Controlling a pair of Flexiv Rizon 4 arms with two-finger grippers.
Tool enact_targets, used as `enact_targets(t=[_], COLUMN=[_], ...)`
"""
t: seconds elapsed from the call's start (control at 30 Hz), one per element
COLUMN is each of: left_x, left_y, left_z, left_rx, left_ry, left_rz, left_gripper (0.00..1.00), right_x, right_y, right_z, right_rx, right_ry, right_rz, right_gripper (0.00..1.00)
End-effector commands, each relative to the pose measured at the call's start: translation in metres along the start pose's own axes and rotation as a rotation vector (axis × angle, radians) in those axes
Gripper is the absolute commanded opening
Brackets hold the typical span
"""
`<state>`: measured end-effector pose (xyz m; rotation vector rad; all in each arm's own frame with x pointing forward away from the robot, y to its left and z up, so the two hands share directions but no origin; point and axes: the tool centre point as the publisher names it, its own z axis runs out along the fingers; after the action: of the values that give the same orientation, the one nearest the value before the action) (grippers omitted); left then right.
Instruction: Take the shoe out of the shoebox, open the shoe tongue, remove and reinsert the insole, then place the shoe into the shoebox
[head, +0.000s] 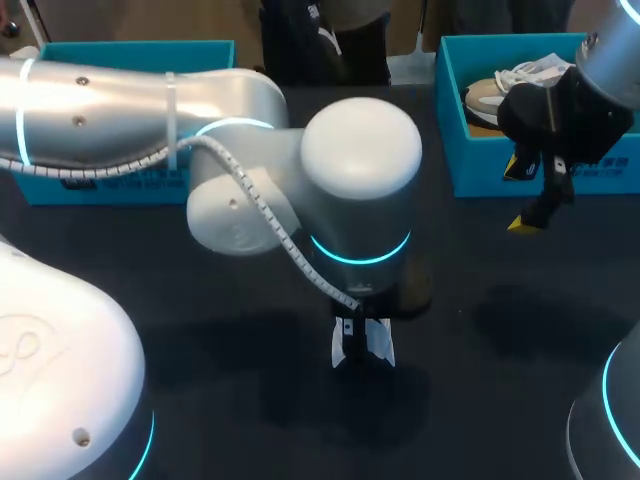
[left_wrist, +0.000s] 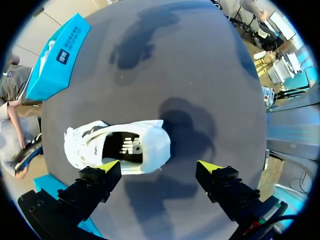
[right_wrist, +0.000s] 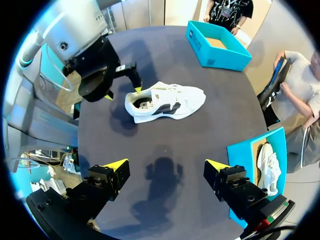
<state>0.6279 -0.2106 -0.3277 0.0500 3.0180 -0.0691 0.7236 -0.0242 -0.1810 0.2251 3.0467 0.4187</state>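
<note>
Currently the white, black-marked low-top sneaker (left_wrist: 150, 142) lies outside both boxes, resting on its sole near the middle of the dark grey round table (right_wrist: 200, 135). My left arm (head: 150, 110) comes in past the middle and hangs over it, so in the head view only a scrap of white shoe shows beneath the wrist. The left gripper (left_wrist: 159, 166) is spread wide with nothing clasped. One yellow fingertip (left_wrist: 107, 165) stands right at the sneaker's side by its opening, though I cannot tell whether it touches. The other tip is well clear, over bare table. The shoe's opening faces up, and inside it shows a dark insole (left_wrist: 127, 145) with a white mark. The right gripper (right_wrist: 166, 165) is likewise spread wide and grasps nothing. It hangs above bare table, well apart from the sneaker and close to the front wall of a teal cardboard shoebox (head: 470, 150) at my right. That box holds a second shoe (head: 490, 95), white with a tan sole. The other teal box (right_wrist: 220, 57) stands toward my left at the table's far side, open-topped with its brown inside showing, well apart from the sneaker.
</note>
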Motion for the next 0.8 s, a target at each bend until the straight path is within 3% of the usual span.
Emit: enact_targets(t=[0.03, 0.23, 0.8], left_x=[0.003, 0.003, 0.0], left_y=[-0.003, -0.006, -0.014], left_z=[0.017, 0.034, 0.059], left_rx=[0.023, 0.019, 0.02], left_ry=[-0.009, -0.011, -0.014], left_rz=[0.0, 0.01, 0.015], left_gripper=[0.97, 1.0, 0.88], right_x=[-0.001, -0.001, -0.001], right_y=[0.001, 0.001, 0.001], right_z=[0.001, 0.001, 0.001], right_rx=[0.003, 0.003, 0.003], right_ry=[0.001, 0.001, 0.001], right_rz=[0.001, 0.001, 0.001], right_gripper=[1.0, 1.0, 1.0])
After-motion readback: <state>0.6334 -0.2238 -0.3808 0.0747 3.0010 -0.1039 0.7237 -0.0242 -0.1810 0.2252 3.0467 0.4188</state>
